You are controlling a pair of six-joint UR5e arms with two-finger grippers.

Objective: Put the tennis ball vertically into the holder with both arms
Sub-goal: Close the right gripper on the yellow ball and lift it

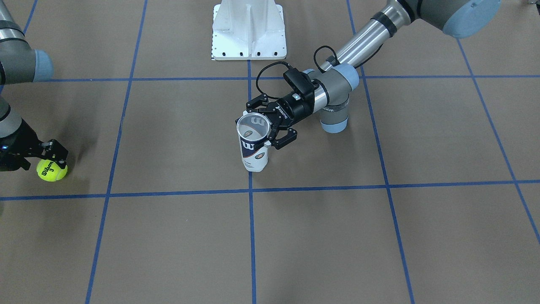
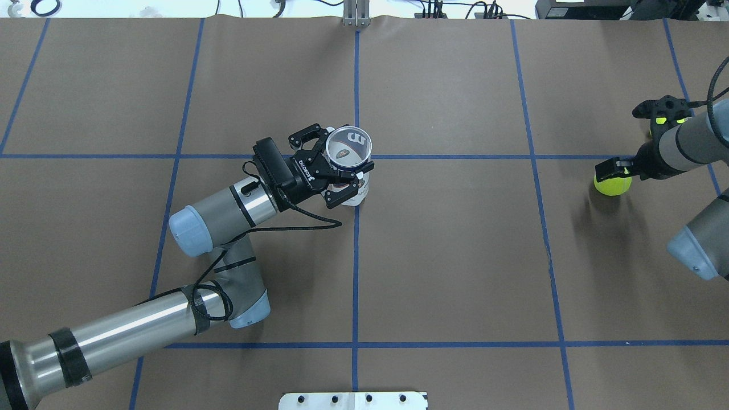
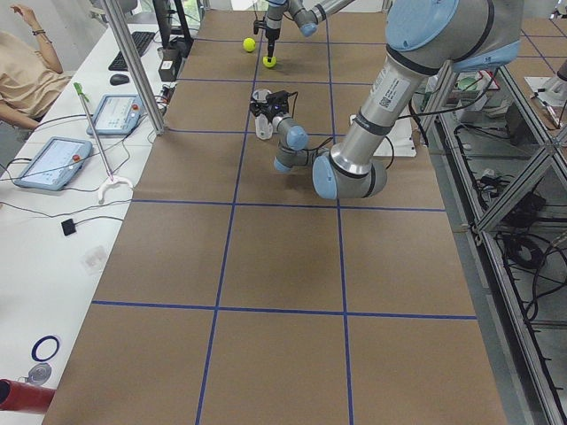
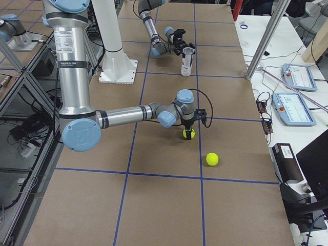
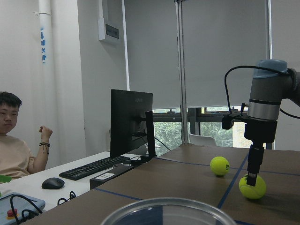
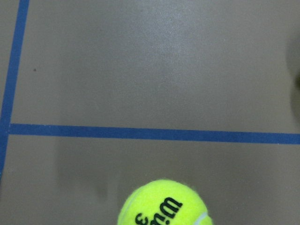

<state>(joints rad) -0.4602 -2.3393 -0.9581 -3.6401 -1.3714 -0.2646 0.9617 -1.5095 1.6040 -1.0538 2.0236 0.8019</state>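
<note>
Beside the white pedestal (image 1: 249, 29) our left pincer (image 1: 270, 122) clasps the upright holder (image 1: 254, 145); well apart, our right pincer (image 1: 48, 154) sits open around the tennis ball (image 1: 52, 169) on the table (image 1: 337, 232).

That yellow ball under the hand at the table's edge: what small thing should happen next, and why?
Probably close on it. The right hand sits open around the tennis ball, which looks low at the table. The left hand holds the can upright, mouth open, some way off, so the ball must be gripped before traveling over.
</note>
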